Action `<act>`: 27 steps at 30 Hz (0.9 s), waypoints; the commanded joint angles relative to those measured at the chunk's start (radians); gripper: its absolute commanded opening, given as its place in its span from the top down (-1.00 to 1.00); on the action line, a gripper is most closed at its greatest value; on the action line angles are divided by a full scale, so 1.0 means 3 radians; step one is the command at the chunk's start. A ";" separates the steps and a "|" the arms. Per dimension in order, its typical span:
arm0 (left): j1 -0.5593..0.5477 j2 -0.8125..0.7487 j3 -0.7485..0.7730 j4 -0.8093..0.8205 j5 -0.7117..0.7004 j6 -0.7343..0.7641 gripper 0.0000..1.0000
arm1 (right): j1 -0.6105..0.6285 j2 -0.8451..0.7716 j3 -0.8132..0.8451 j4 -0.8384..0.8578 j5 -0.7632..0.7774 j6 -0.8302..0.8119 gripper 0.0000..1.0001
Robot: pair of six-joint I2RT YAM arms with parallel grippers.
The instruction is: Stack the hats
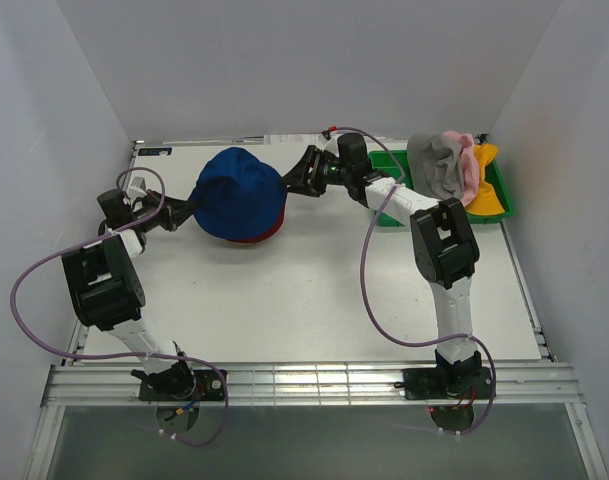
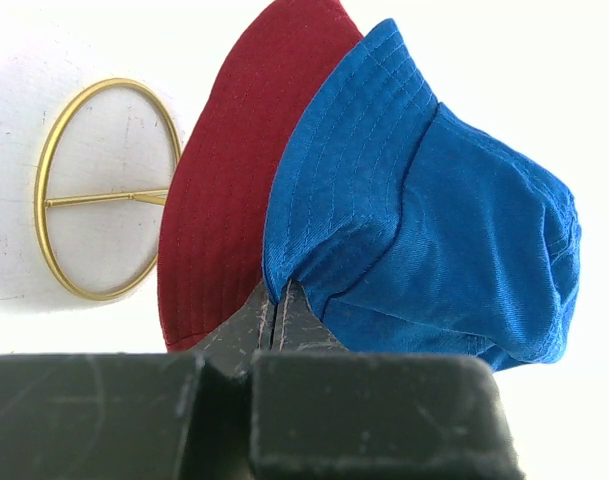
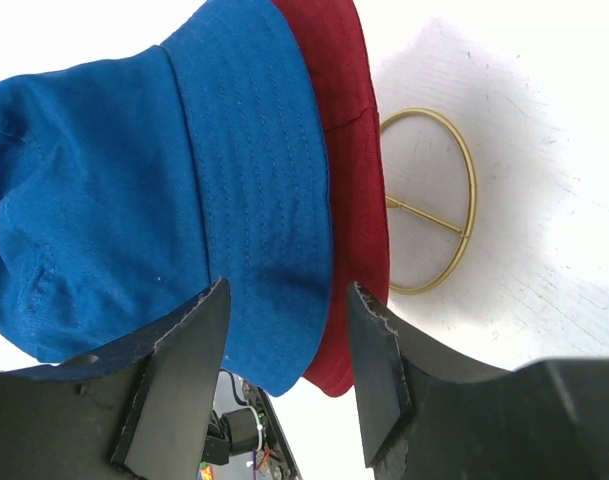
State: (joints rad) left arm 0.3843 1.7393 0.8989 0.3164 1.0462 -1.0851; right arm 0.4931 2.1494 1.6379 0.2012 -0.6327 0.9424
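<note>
Blue hat (image 1: 239, 190), dark red hat (image 2: 224, 180) (plus a gold ring (image 2: 94, 199)).

From above, the blue hat (image 1: 239, 190) covers nearly all of the dark red hat (image 1: 252, 238), leaving only a thin rim at the blue hat's near edge. The left claw's tips show against the blue hat in that view. In the left wrist view, both hats rise just beyond the tips of the left claw (image 2: 277, 318), the red on the left and the blue on the right. The wire ring (image 2: 94, 190) is cut off behind the red brim on the side towards the blue hat.
</note>
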 commanded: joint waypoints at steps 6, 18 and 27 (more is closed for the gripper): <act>0.0033 -0.0071 0.0071 -0.0032 -0.0061 0.0084 1.00 | 0.0003 0.0019 -0.0060 0.0275 -0.0085 0.0110 -0.09; 0.0033 -0.0076 0.0031 -0.0037 -0.0066 0.0089 1.00 | 0.0069 0.0122 0.0068 0.0291 -0.0064 0.0192 -0.07; 0.0028 -0.0076 0.0025 -0.0037 -0.0067 0.0099 1.00 | 0.0085 0.0127 0.0068 0.0357 -0.0049 0.0249 0.03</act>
State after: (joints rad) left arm 0.3843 1.7393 0.8989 0.3138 1.0389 -1.0801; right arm 0.5121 2.1834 1.6230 0.2543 -0.6384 1.0084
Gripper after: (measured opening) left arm 0.021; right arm 0.497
